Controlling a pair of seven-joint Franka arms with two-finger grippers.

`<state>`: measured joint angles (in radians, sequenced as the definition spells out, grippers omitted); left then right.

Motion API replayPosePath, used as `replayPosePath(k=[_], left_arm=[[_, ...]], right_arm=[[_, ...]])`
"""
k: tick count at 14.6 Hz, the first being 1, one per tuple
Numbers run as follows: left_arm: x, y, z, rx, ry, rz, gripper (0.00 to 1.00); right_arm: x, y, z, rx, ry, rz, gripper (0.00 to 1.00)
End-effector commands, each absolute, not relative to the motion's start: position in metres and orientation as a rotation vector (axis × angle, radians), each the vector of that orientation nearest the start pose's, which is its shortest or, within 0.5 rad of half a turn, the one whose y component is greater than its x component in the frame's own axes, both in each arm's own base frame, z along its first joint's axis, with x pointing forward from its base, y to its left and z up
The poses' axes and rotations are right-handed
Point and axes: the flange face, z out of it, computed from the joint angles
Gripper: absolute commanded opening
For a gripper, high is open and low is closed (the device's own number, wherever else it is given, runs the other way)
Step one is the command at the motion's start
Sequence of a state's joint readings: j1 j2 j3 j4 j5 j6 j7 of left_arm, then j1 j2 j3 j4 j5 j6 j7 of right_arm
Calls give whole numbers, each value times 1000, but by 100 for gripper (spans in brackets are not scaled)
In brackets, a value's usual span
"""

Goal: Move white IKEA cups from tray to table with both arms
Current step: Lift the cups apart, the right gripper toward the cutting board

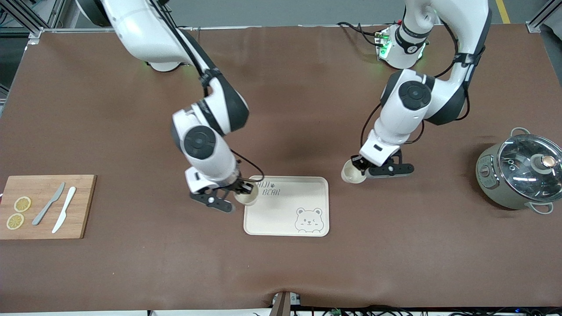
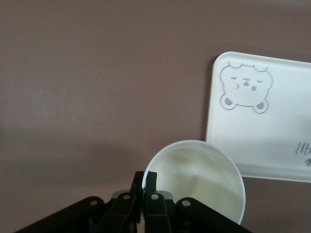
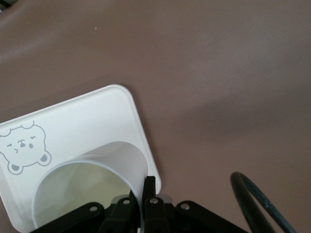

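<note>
A: Where are the cups?

B: The right gripper pinches one white cup over the bear tray's corner. The left gripper pinches the other cup over the table, just beside the tray.

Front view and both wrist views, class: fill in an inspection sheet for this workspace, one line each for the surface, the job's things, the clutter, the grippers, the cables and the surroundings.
Surface: brown table, mat slightly wrinkled.
Job's things: two white cups, both held. One cup is over the corner of the bear tray toward the right arm's end; the other cup is over bare table beside the tray, toward the left arm's end.
Clutter: cutting board with two knives and two lemon slices; lidded pot.
Grippers: right gripper shut on a cup's rim; left gripper likewise.
Cables: black cables along both arms.
Surroundings: metal frame at the table corners.
</note>
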<state>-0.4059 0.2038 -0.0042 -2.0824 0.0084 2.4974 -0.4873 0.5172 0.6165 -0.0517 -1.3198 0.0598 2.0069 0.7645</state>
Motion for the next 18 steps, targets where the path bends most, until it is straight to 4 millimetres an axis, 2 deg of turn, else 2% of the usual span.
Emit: replayPosePath(k=[1,3,6,8,11,13,16,18], left_arm=[[500,-187,363,-3205,-33,-380,0],[477,-160,363,-3196,7,-421,0],[449,-150,356,-3194,32,-444,0],[436,-146,350,-3193,42,-435,0],[413,-140,324,-3192,63,-510,0],[403,-131,307,-3194,46,-607,0],[403,-117,287,-3178,72,-608,0],[408,-103,277,-3162,85,-623,0]], right_arm=[[622,263,416,-3080,276,-18,0],[614,206,438,-3100,197,41,0],[608,122,460,-3101,43,96,0],[606,64,460,-3087,-73,116,0],[609,-21,446,-3051,-240,118,0],[612,-48,437,-3025,-267,96,0],[617,-51,413,-3030,-269,83,0],[615,-48,386,-3039,-292,50,0]])
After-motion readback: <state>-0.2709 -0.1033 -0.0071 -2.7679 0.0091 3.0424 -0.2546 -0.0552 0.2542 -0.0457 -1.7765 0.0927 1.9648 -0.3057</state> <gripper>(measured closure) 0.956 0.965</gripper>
